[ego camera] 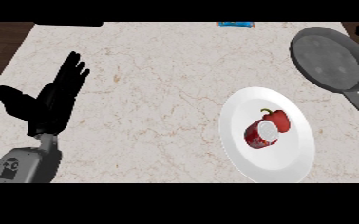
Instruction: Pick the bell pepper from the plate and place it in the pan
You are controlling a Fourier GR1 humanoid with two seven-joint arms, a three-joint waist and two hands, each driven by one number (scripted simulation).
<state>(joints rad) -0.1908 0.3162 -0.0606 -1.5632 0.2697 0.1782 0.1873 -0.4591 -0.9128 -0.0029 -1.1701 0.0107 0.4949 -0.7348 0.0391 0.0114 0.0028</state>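
Currently, at the far left, the left robot hand point(57, 95) stands over the counter point(154, 99) with its fingers straight and spread wide, holding nothing. It rises from a grey forearm that enters at the lower left corner, and it looks to be at rest near that edge, kept out of the way because nothing of the task lies on its side.

Moving right, the pale marbled counter runs bare through the middle. A small blue object point(235, 24) shows at the far edge, too cut off to identify.

Further right sits the white plate point(238, 123), near the front edge. The red bell pepper point(267, 129) sits near the plate's middle, its green stem curling toward the back and the pale end of a red can facing up just in front of it. Sitting like this, it offers its rounded body to a grasp from above, though it may roll on the smooth plate if nudged.

At the far right, beyond the plate and apart from it, is the dark grey pan point(328, 57), its handle running down toward the right edge. Its open round bowl is the goal, and it sits close enough to the plate that the carry would be short.

The right robot hand does not show at all. By my judgement the pick has not begun: the pepper is untouched on the plate and the pan holds nothing.
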